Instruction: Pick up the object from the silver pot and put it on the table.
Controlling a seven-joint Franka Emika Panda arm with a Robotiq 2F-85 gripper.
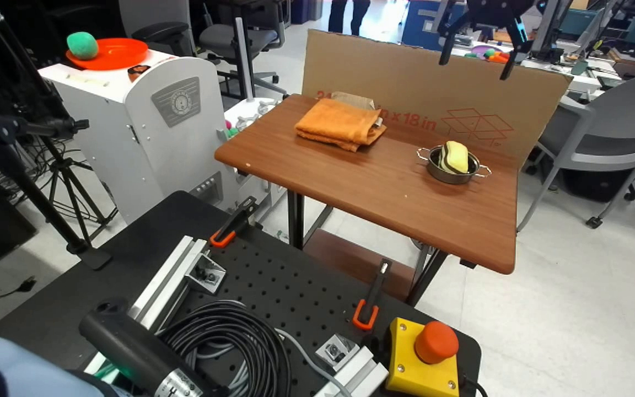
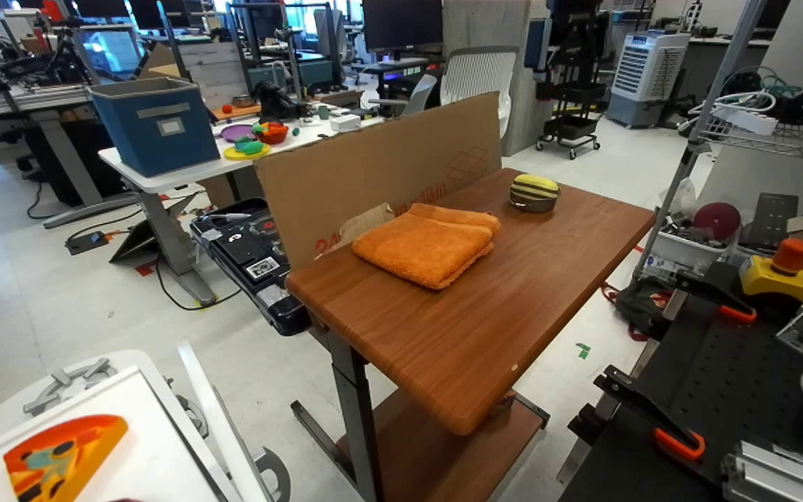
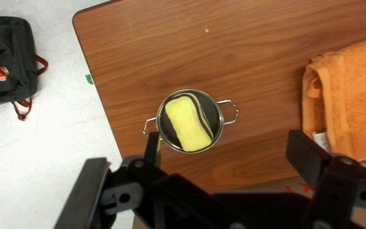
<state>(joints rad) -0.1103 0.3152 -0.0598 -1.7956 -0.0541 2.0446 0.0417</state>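
The object is a yellow rounded item with dark stripes (image 1: 455,157), also seen in an exterior view (image 2: 535,185) and the wrist view (image 3: 187,124). It lies in the silver pot (image 1: 448,176), which has two wire handles and also shows in the wrist view (image 3: 213,111) and an exterior view (image 2: 531,204). The pot stands on the brown wooden table (image 1: 361,184), near one end. My gripper (image 1: 476,67) is open and empty, high above the table. In the wrist view its fingertips (image 3: 224,136) are wide apart, the left one overlapping the pot's edge in the picture.
A folded orange cloth (image 1: 339,124) lies on the table, to the right of the pot in the wrist view (image 3: 354,95). A cardboard sheet (image 2: 373,153) stands upright along the table's edge. A black perforated platform (image 1: 295,298) with clamps and an emergency stop (image 1: 428,353) stands beside the table.
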